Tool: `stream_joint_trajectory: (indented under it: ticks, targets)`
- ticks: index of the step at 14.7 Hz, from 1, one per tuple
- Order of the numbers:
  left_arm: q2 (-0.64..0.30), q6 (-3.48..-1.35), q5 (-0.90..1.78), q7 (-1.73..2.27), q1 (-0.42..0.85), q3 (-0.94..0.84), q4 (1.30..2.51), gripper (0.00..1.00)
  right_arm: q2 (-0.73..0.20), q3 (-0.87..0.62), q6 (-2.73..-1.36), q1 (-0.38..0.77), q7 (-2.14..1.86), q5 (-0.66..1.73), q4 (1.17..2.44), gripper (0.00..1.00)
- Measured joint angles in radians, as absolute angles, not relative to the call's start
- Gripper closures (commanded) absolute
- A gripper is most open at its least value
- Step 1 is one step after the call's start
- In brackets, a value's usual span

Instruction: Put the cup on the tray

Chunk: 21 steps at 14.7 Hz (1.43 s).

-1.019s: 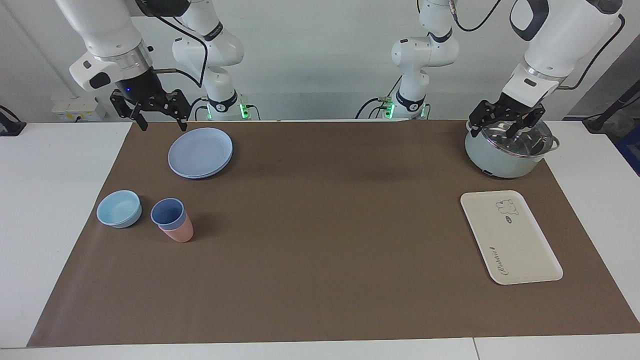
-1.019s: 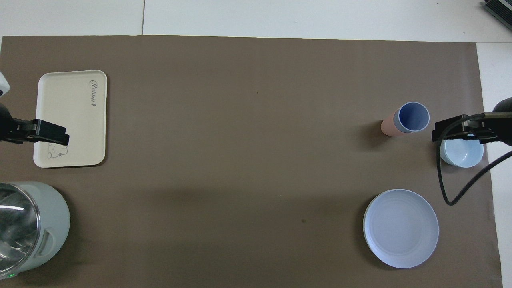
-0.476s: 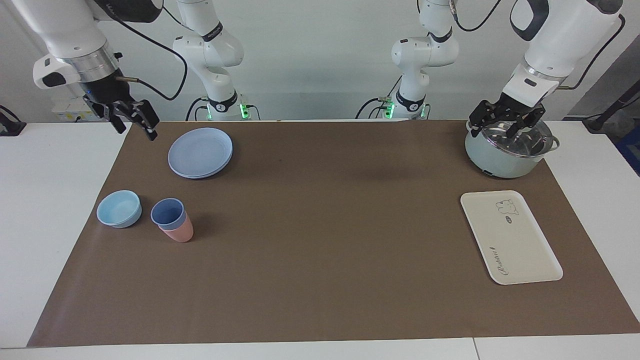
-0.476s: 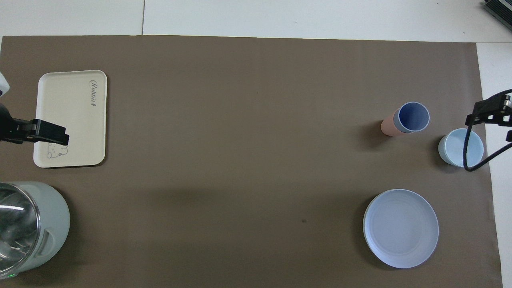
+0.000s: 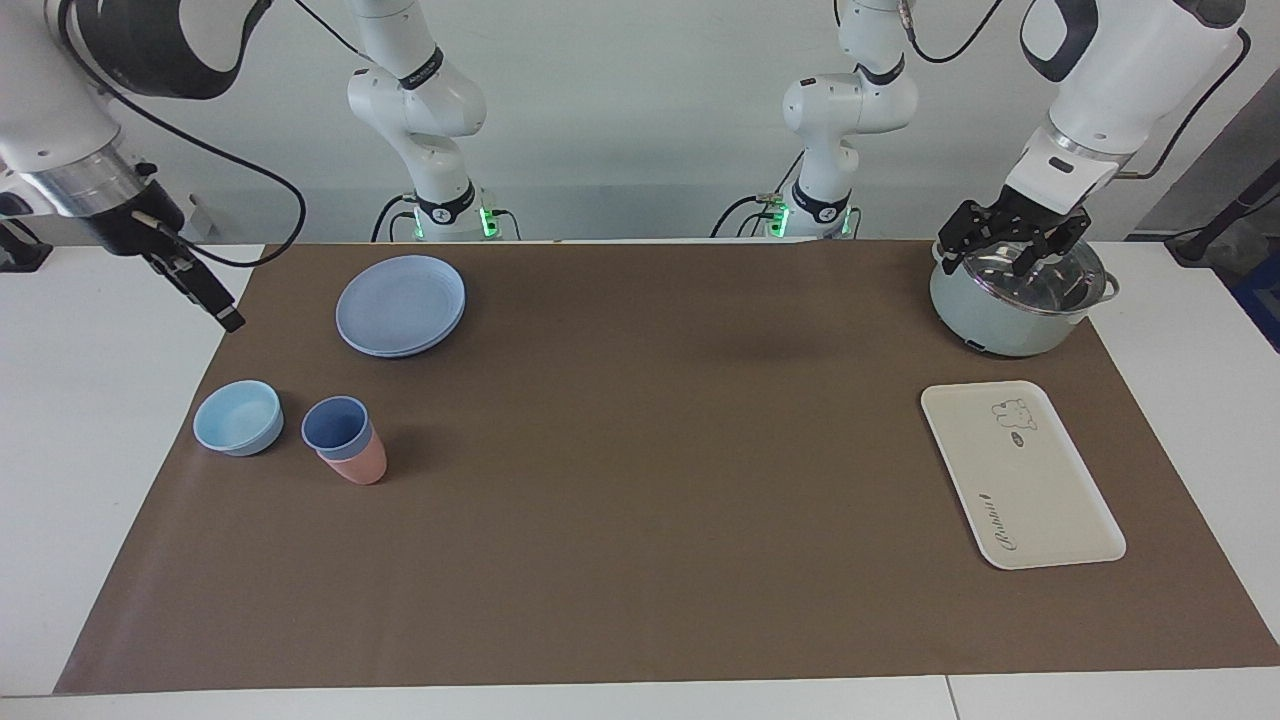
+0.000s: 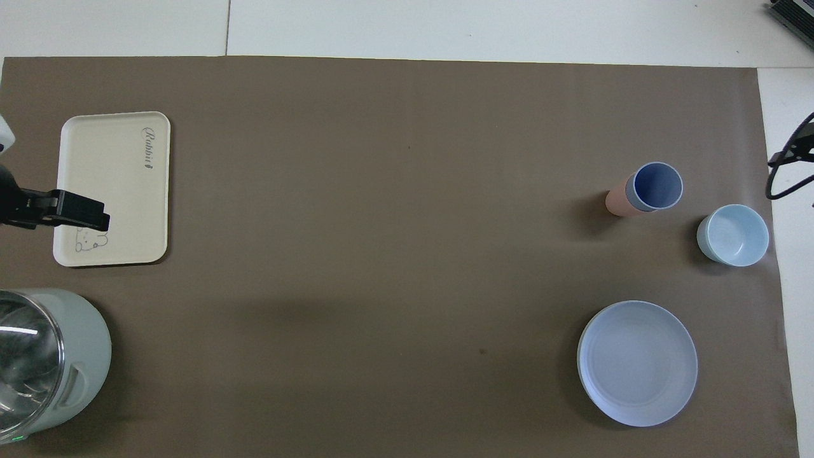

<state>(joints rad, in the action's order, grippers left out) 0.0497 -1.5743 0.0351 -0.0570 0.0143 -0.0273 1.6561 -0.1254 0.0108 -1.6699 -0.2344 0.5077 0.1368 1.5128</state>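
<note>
Although nothing has been picked up yet, the layout is plain enough: the desk [image 5: 640, 640] carries a brown mat, and at the left arm's end sit a pale green pot [image 5: 1010, 305] near the robots' edge and the cream tray [image 5: 1020, 475] farther out from it. At the right arm's end lie a round blue plate [image 5: 400, 305], a light-blue bowl [image 5: 238, 417], and beside the bowl the blue cup [image 5: 337, 427], which stands nested in a pink cup [image 5: 362, 466].

The left gripper [image 5: 1012, 243] hangs over the tray with its fingers spread. The right gripper [image 5: 205, 290] is up over the desk's white edge past the mat's corner, well apart from the cup; I cannot tell how its fingers stand.

The cup looks like light, stiff plastic, smooth and likely slippery. Pinching one wall at the exposed rim seems best, since the pink cup covers its lower part and may lift along with it.
</note>
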Motion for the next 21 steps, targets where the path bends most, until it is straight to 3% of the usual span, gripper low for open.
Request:
stream_joint_trajectory:
  ticks: [8, 15, 21]
  targets:
    - [0.05, -1.574, 0.035, -0.057, 0.014, -0.027, 1.656, 0.0, -0.457, 0.011, -1.725, -0.305, 0.664, 0.254, 1.333, 0.14]
    - [0.05, -1.574, 0.035, -0.057, 0.014, -0.027, 1.656, 0.0, -0.607, 0.011, -1.725, -0.36, 0.703, 0.448, 1.324, 0.15]
    - [0.05, -1.574, 0.035, -0.057, 0.014, -0.027, 1.656, 0.0, -0.665, 0.004, -1.747, -0.353, 0.735, 0.544, 1.364, 0.2]
